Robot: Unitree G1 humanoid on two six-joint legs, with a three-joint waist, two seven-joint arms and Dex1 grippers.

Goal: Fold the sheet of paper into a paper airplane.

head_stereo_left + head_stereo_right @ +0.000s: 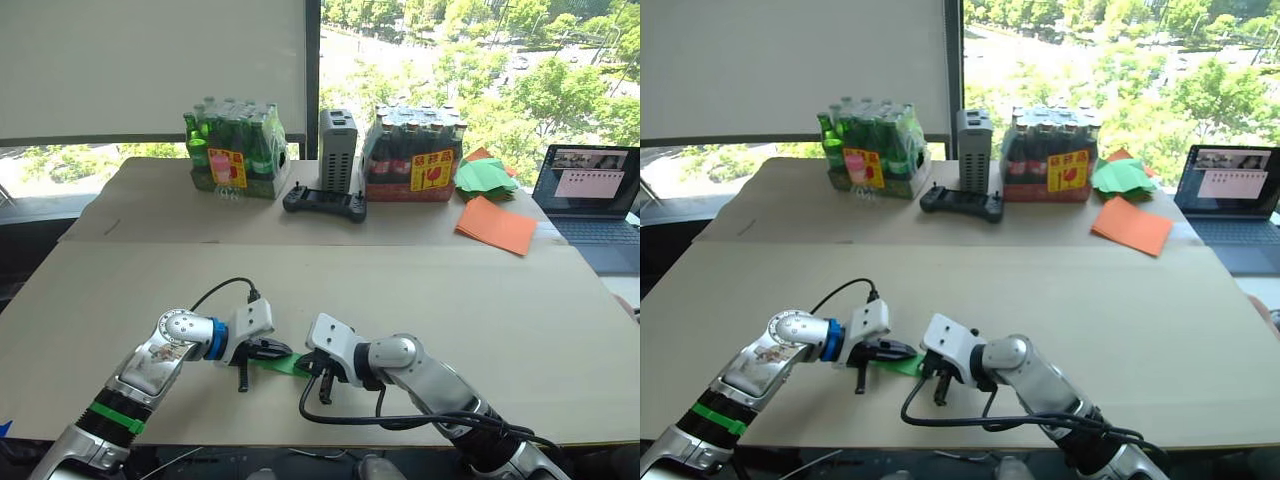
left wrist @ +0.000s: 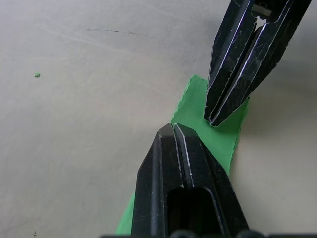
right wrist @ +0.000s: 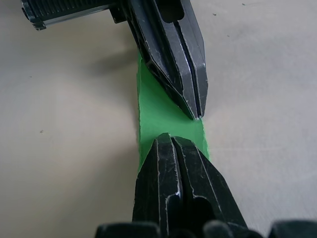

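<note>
The sheet of paper (image 1: 283, 365) is a narrow, bright green folded strip lying flat on the table near its front edge. My left gripper (image 1: 288, 351) is shut, and its tip rests partway along the strip (image 2: 218, 141). From the other side my right gripper (image 3: 171, 136) is also shut, with its tip pressed onto the same strip (image 3: 158, 111). The two tips nearly meet, as the left gripper (image 3: 197, 116) and right gripper (image 2: 213, 121) show. Both grippers cover much of the strip, so a paper airplane shape is hidden from me.
At the back of the table stand a pack of green bottles (image 1: 232, 150), a grey box (image 1: 337, 150), a black controller (image 1: 324, 203) and a pack of dark bottles (image 1: 415, 155). A heap of green sheets (image 1: 485, 175), an orange sheet (image 1: 497, 225) and a laptop (image 1: 590, 190) sit at the back right.
</note>
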